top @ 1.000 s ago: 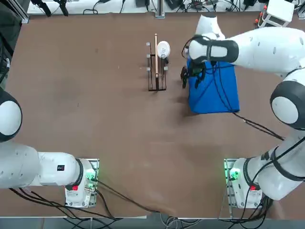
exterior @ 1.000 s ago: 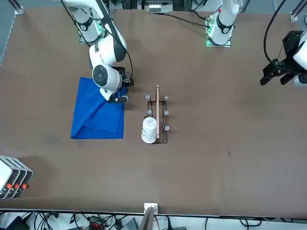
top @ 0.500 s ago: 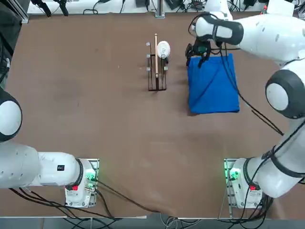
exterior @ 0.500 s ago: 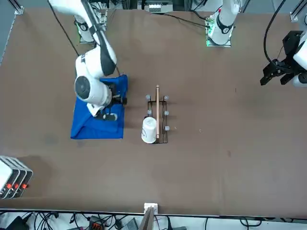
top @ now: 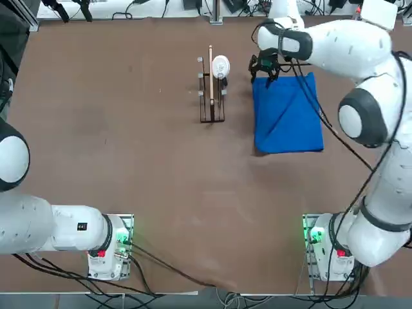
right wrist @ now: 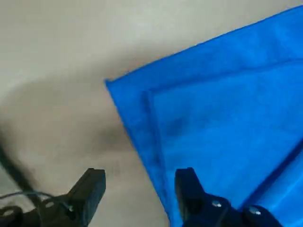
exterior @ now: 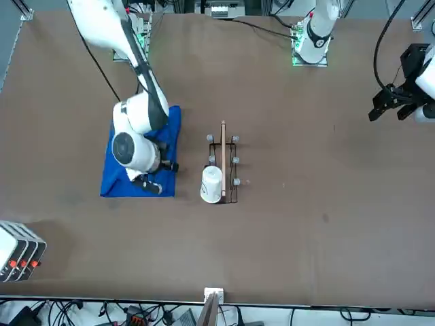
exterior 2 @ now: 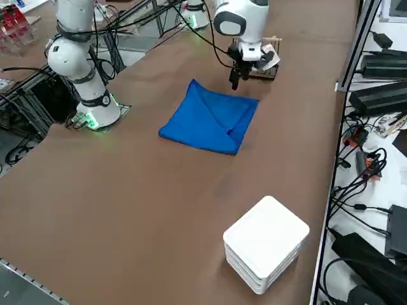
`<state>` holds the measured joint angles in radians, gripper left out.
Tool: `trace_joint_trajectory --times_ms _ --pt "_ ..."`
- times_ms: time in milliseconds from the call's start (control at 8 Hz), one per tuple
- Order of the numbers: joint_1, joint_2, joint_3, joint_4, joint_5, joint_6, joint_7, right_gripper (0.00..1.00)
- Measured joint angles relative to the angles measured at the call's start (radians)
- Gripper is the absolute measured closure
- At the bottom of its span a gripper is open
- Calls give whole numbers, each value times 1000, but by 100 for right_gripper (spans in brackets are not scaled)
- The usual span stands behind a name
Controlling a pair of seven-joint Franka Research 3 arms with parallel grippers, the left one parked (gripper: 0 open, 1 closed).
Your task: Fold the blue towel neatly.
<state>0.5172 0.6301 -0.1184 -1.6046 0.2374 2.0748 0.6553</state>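
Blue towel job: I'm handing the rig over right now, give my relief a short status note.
Right gripper: open, empty, poised at the blue towel's far corner on the side facing the wooden stand; in the wrist view one finger is over the cloth's edge, the other over bare table.
Towel: flat on the table, beside the stand and apart from it, with a layer already folded over and a diagonal crease showing in the side view.
White box: apart, near the table's edge.
Done: at least one fold.
Left: probably grip this corner and make the next fold, then square the edges.
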Motion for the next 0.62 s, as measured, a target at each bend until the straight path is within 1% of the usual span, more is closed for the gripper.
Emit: trace_joint_trajectory --times_ms 125,250,375,625 --pt "0 31 -4 28 -24 0 53 21" --pt "-1 51 -15 42 -35 0 78 26" --pt "-4 61 -26 48 -38 9 86 27" --pt "-11 79 -32 49 -38 53 107 31"
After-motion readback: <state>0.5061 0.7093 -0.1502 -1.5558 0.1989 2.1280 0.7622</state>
